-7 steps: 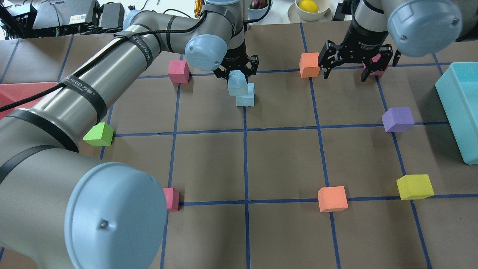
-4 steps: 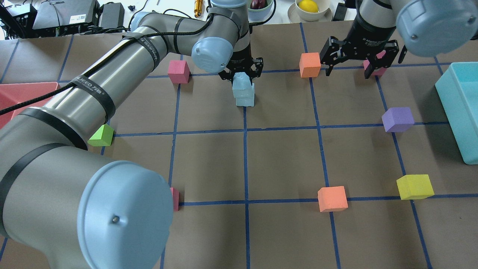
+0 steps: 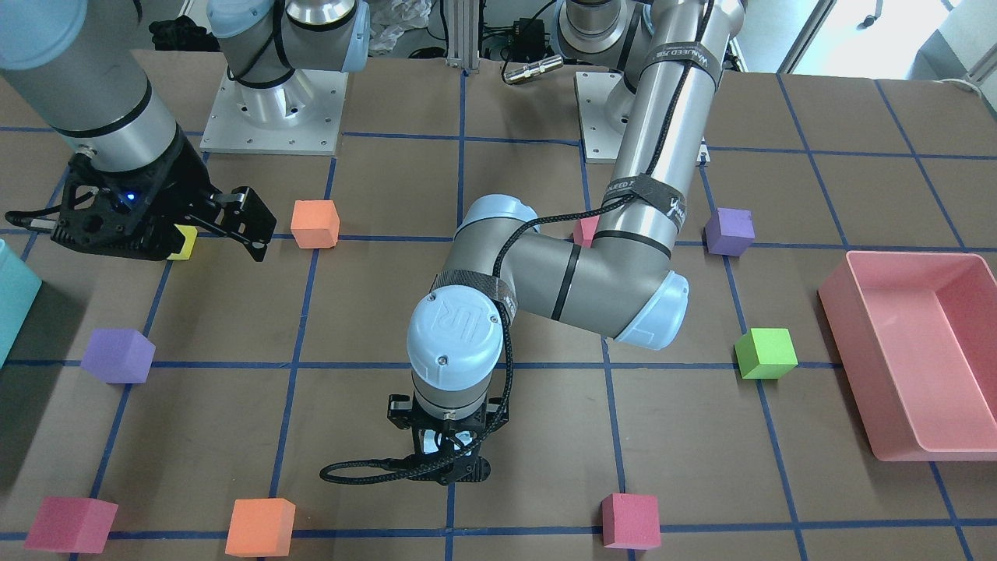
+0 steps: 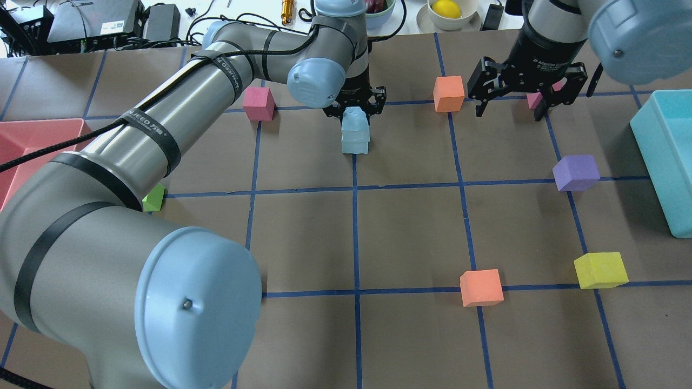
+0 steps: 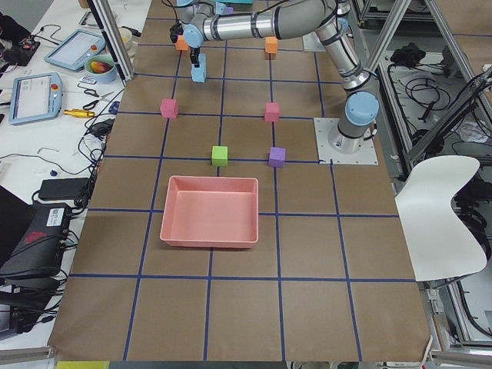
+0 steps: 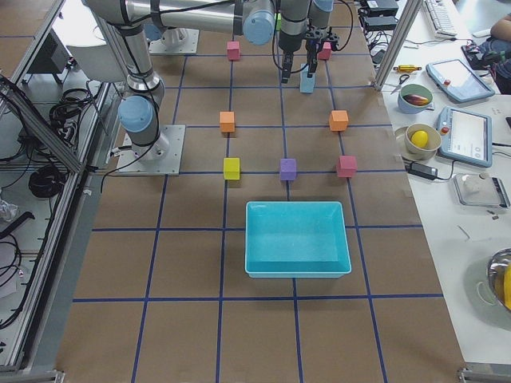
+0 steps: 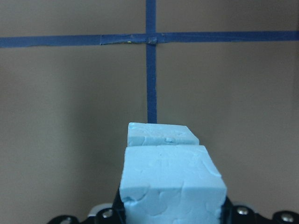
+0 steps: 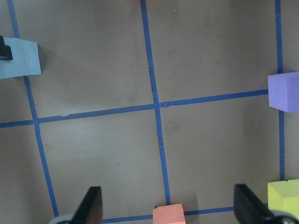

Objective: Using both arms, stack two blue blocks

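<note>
My left gripper (image 4: 354, 109) is shut on one pale blue block (image 4: 354, 121) and holds it directly over the second blue block (image 4: 355, 145), which rests on the table at a tape line. The two look stacked; I cannot tell whether they touch. In the left wrist view the held block (image 7: 173, 182) fills the bottom and the lower block (image 7: 161, 134) shows just beyond it. My right gripper (image 4: 532, 104) is open and empty, hovering at the far right. Its fingers (image 8: 93, 205) frame an orange block.
An orange block (image 4: 448, 93) lies between the grippers and another orange block (image 4: 535, 100) sits under the right gripper. A pink block (image 4: 258, 103), purple block (image 4: 576, 172), yellow block (image 4: 600, 269), another pink block (image 4: 481, 287) and green block (image 4: 154, 198) are scattered. Teal bin (image 4: 665, 156) at the right, pink tray (image 4: 32, 140) at the left.
My left gripper has carried the blue block to the right and down until it lines up over the other blue block. My right gripper has drifted slightly right, still open.
</note>
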Available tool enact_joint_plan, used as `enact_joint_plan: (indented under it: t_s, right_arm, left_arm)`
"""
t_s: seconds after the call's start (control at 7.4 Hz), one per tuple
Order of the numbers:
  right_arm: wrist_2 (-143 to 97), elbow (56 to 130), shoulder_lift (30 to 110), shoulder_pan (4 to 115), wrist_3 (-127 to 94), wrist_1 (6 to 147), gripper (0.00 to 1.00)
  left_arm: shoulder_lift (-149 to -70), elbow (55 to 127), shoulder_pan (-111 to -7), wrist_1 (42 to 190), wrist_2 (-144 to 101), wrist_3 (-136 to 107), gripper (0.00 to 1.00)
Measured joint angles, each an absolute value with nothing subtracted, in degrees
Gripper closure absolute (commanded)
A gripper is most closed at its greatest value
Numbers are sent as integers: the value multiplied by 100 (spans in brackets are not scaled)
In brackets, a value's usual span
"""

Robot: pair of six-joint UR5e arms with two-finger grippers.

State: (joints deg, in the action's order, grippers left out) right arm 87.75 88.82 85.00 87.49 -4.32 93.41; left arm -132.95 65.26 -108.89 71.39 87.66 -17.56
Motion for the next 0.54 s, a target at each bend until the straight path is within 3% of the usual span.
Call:
enact_joint_plan:
  t_s: [0.54]
  right_arm:
    - [8727, 8962, 8687, 8753, -387, 9041, 0]
  left_arm:
    - [-13016, 6464, -10778, 7221, 8762, -1680, 0]
